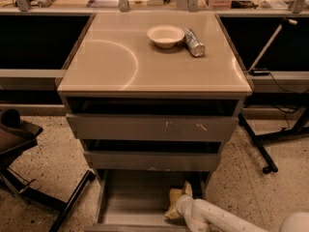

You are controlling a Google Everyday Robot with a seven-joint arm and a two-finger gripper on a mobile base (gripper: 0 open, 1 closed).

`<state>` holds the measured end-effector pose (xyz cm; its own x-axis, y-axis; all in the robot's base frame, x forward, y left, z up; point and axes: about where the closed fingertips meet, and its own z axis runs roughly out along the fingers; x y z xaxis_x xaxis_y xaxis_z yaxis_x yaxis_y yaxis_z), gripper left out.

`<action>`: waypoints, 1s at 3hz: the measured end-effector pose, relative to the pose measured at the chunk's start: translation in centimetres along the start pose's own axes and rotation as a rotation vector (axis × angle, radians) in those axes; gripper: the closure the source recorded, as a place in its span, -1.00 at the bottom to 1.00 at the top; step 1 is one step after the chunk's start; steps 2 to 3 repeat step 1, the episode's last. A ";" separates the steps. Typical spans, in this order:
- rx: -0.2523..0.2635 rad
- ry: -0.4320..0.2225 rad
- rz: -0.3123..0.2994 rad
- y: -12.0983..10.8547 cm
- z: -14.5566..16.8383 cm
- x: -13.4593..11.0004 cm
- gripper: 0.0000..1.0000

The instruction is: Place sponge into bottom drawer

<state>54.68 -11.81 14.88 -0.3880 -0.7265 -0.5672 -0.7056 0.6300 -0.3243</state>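
Note:
The bottom drawer (130, 202) is pulled open at the foot of the grey cabinet, showing its plain grey floor. My white arm reaches in from the lower right. My gripper (177, 204) is over the drawer's right part, open just above the pale yellow sponge (175, 196). The sponge is tilted on edge just above the drawer floor, partly hidden by my wrist.
The two upper drawers (152, 127) stand slightly open above. A white bowl (165, 35) and a silver can (194, 42) sit on the cabinet top. A black chair base (29, 178) is on the left floor. A stand's legs (263, 153) are on the right.

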 end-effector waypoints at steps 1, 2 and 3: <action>0.000 0.000 0.000 0.0 0.0 0.0 -1.00; 0.000 0.000 0.000 0.0 0.0 0.0 -1.00; 0.000 0.000 0.000 0.0 0.0 0.0 -1.00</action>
